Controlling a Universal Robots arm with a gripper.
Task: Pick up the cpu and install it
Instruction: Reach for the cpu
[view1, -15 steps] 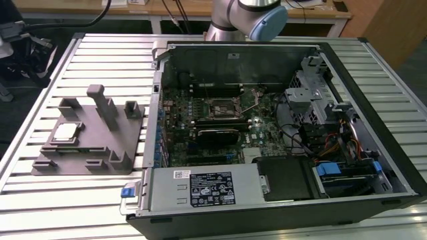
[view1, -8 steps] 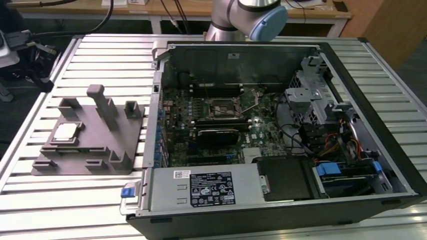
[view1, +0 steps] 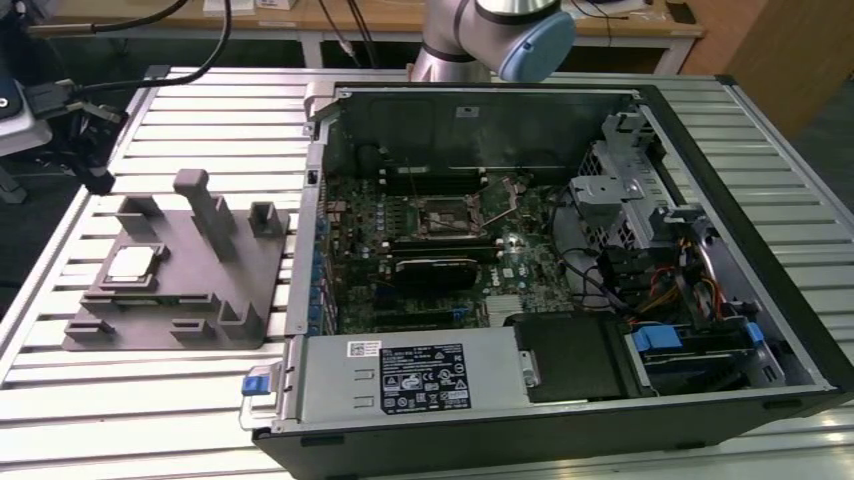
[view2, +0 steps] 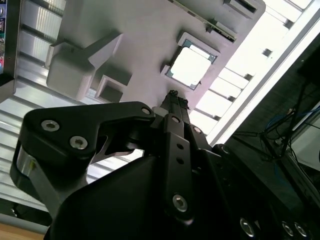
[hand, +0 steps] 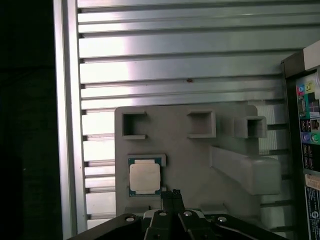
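Note:
The cpu (view1: 131, 264) is a small square chip with a silvery-white top. It lies flat in a recess of the grey stepped block (view1: 200, 290) on the slatted table, at the exterior view's left. Both wrist views look down on the cpu (view2: 190, 66) (hand: 145, 177) and the block (view2: 130, 45) (hand: 190, 150) from well above. My gripper (view2: 173, 95) (hand: 172, 192) hangs above the block just beside the chip, its two thin fingers pressed together with nothing between them. The dark square socket (view1: 445, 213) sits mid-motherboard inside the open computer case.
The open computer case (view1: 747, 250) takes up the exterior view's right, with drive cage, cables and power supply (view1: 414, 375) inside. Upright posts (view1: 200, 205) rise from the grey block. The arm's base (view1: 494, 40) stands behind the case. The slatted aluminium table (hand: 175, 65) extends around the block.

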